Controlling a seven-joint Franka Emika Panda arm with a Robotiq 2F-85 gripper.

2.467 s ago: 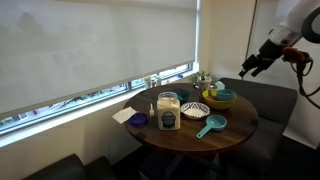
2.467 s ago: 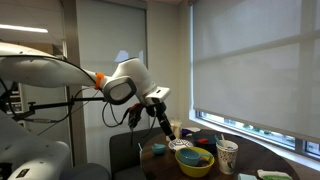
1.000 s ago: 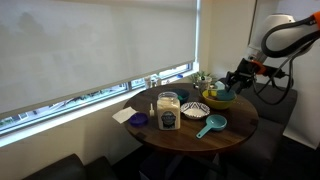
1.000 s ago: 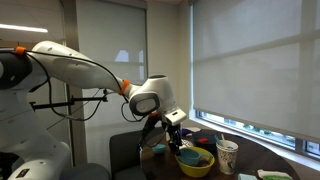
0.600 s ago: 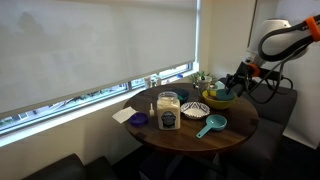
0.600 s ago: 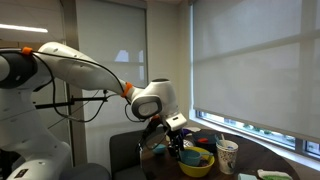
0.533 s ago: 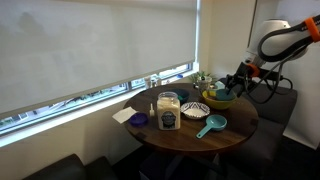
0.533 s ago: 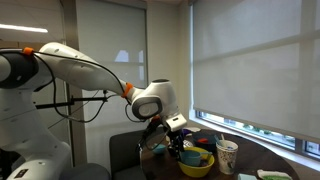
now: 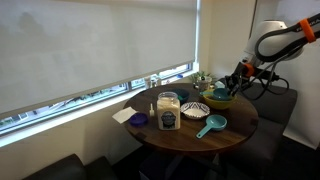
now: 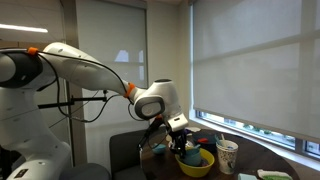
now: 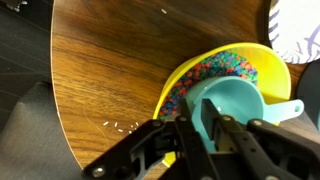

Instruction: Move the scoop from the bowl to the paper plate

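The yellow bowl stands near the table's edge, filled with small colourful pieces. The teal scoop lies in it, cup toward me. My gripper hangs right over the bowl, its two black fingers drawn close together on the near rim of the scoop's cup. In both exterior views the gripper sits low at the bowl. I can pick out the paper plate in the wrist view.
On the round wooden table are a blue-and-white patterned paper plate, an open jar, a teal pan-like dish and a purple item beside a napkin. A paper cup stands beside the bowl. Window blinds hang behind.
The arm has come down from above the table to the yellow bowl. Its fingers have drawn in on the scoop's rim.
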